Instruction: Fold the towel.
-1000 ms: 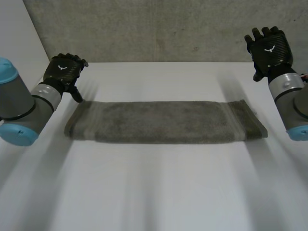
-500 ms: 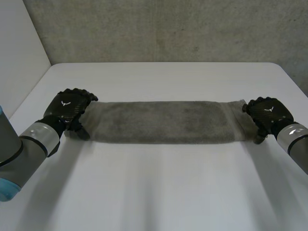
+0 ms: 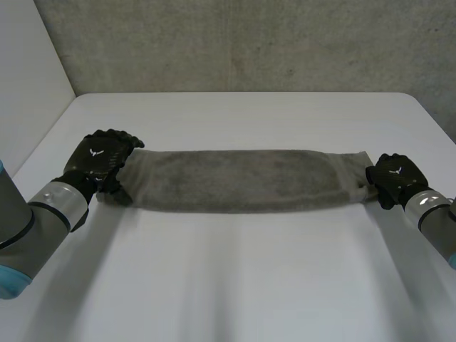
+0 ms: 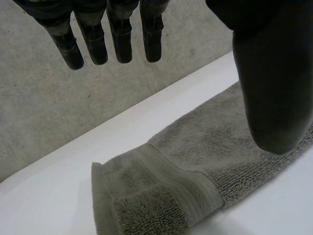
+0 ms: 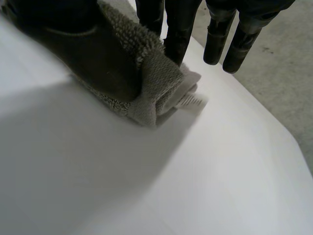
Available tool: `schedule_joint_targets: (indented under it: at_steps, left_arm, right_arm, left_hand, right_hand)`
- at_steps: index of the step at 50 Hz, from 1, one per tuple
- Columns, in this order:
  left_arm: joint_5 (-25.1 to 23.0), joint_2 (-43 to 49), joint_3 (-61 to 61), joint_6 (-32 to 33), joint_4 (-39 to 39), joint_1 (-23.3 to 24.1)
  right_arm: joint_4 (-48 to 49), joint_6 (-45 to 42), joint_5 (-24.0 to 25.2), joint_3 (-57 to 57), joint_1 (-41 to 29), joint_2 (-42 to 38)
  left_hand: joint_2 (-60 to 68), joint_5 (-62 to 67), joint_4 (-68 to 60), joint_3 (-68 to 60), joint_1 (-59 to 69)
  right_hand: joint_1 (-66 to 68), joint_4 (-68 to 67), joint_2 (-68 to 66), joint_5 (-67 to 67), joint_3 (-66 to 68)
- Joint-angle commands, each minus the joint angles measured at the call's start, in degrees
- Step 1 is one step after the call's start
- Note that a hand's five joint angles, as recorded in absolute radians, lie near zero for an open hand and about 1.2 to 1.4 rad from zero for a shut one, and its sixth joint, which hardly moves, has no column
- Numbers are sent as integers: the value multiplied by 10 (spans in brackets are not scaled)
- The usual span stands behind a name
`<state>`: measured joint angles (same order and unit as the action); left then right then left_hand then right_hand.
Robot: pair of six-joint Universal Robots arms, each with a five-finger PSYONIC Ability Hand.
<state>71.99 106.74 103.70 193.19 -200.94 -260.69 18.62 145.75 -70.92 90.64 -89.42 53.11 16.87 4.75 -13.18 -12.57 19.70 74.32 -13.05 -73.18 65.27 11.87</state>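
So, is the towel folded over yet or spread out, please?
Spread out: towel lies in one long strip, its end bunched in the right hand.

- The towel (image 3: pixel 242 179) lies flat across the middle of the table (image 3: pixel 235 285), its long edges running from left to right.
- The left hand (image 3: pixel 100 158) is at the towel's left end, its straight fingers and thumb over the corner there.
- The right hand (image 3: pixel 394 178) is at the towel's right end, with that end bunched between its thumb and fingers.
- Bare floor shows beyond the table's far edge.
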Motion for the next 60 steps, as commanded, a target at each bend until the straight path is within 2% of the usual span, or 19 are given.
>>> schedule_joint_targets:
  at_steps: [1, 7, 16, 19, 21, 22, 24, 25, 30, 35, 39, 44, 45, 46, 47, 51, 54, 57, 60]
  left_arm:
    - [1, -3, 1, 0, 0, -1]
    - [2, -7, 1, 0, 0, -3]
    - [2, -14, 3, -1, 0, -4]
    - [2, -17, 7, -1, -1, -5]
    - [2, -17, 8, -1, -1, -4]
    - [2, -18, 9, -1, -1, -4]
    - [2, -18, 9, -1, -1, -3]
    - [2, -19, 9, -1, -1, -3]
    - [3, -19, 9, -1, -1, -3]
    - [3, -19, 10, -1, -2, -4]
    - [3, -18, 11, -1, -2, -3]
    - [4, -18, 11, -1, -2, -1]
    - [4, -18, 11, -1, -2, -1]
    - [3, -17, 11, -1, -2, 0]
    - [3, -17, 11, -1, -2, 1]
    - [3, -14, 10, -1, -2, 2]
    - [3, -11, 4, -1, -6, 6]
    - [3, -10, 0, -2, -12, 23]
    - [5, -9, -10, -5, -16, 46]
  right_arm:
    - [8, 0, 0, 1, 36, 31]
    - [7, -39, 2, -21, 114, 65]
    - [4, -85, -1, -71, 112, 110]
    - [7, -80, 0, -71, 69, 128]
    - [9, -79, -4, -73, -8, 139]
    - [9, -79, -4, -73, -8, 139]
    - [11, -78, -9, -81, -97, 137]
    - [11, -78, -9, -81, -97, 137]
    - [33, -78, -33, -122, -271, 70]
    - [51, -81, -51, -170, -375, -5]
    - [53, -81, -55, -229, -426, -83]
    - [50, -82, -71, -260, -437, -130]
    - [49, -82, -80, -257, -438, -134]
    - [49, -82, -80, -257, -438, -134]
    - [48, -84, -88, -252, -438, -130]
    - [48, -79, -113, -224, -438, -99]
    - [51, -66, -132, -147, -415, -6]
    - [49, -52, -135, -118, -399, 30]
    - [47, 14, -132, -29, -341, 127]
  left_hand:
    - [-35, -13, 32, 26, -63]
    - [-35, -13, 32, 26, -63]
    - [-38, -17, 32, 26, -66]
    - [-38, -17, 32, 26, -66]
    - [-40, -18, 32, 26, -68]
    - [-40, -18, 32, 26, -68]
    - [-40, -18, 32, 26, -68]
    - [-40, -18, 32, 26, -68]
    - [-40, -18, 32, 26, -68]
    - [-40, -18, 32, 26, -68]
    - [-40, -18, 32, 26, -68]
    - [-40, -18, 32, 26, -68]
    - [-40, -18, 32, 26, -68]
    - [-41, -20, 32, 26, -70]
    - [-40, -18, 32, 26, -68]
    - [-41, -20, 32, 26, -70]
    - [-40, -18, 32, 26, -68]
    - [-41, -20, 32, 26, -70]
    - [-40, -18, 32, 26, -68]
  right_hand:
    - [57, 31, -68, 47, -19]
    - [57, 31, -68, 47, -19]
    - [57, 31, -68, 47, -19]
    - [57, 31, -68, 47, -19]
    - [57, 31, -68, 47, -19]
    - [57, 31, -68, 47, -19]
    - [57, 31, -68, 47, -19]
    - [57, 31, -68, 47, -19]
    - [57, 31, -68, 47, -19]
    - [57, 31, -68, 47, -19]
    - [57, 31, -68, 47, -19]
    - [56, 31, -67, 46, -19]
    - [-357, 31, 346, -367, -19]
    - [-361, 31, 350, -371, -19]
    - [-643, 31, 632, -653, -19]
    - [-643, 31, 632, -653, -19]
    - [-643, 31, 632, -653, -19]
    - [-643, 31, 632, -653, -19]
    - [-643, 31, 632, -653, -19]
